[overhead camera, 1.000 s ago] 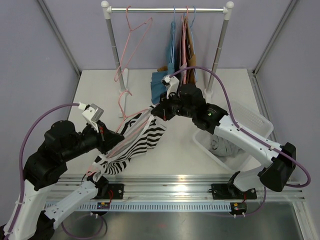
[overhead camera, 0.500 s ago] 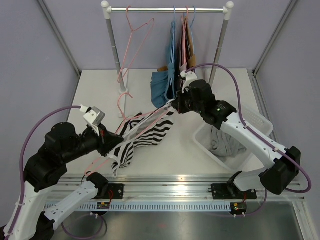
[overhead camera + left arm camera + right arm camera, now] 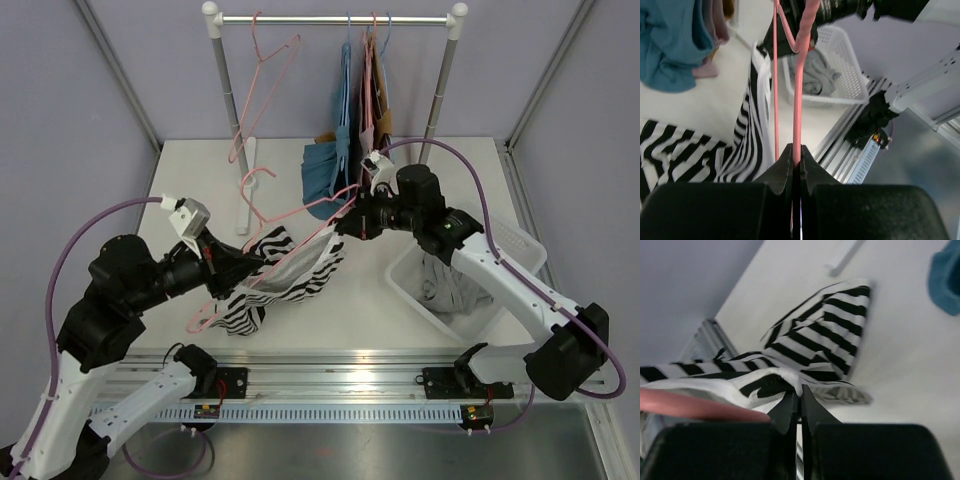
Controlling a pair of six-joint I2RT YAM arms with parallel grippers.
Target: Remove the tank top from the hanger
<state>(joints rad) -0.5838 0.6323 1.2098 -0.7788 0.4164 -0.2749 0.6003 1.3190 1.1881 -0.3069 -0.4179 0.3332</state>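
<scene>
The black-and-white striped tank top (image 3: 285,277) hangs bunched between both arms above the table, draped over a pink hanger (image 3: 300,214). My left gripper (image 3: 232,266) is shut on the hanger's pink wire (image 3: 799,100), which runs up from between its jaws (image 3: 796,150). My right gripper (image 3: 346,222) is shut on a fold of the tank top's white edge (image 3: 790,377), pinched at its jaw tips (image 3: 800,390). More striped cloth (image 3: 825,340) lies below on the table. One pink hanger arm (image 3: 695,407) sits just left of the right gripper.
A clothes rack (image 3: 335,18) stands at the back with an empty pink hanger (image 3: 265,90) and several hanging garments (image 3: 358,100). A teal garment (image 3: 320,170) hangs from it. A white basket (image 3: 508,238) with grey clothes stands at the right.
My right gripper has drawn the tank top's edge to the right. The left gripper has turned the hanger, its hook now up at the back left. The cloth has bunched up.
</scene>
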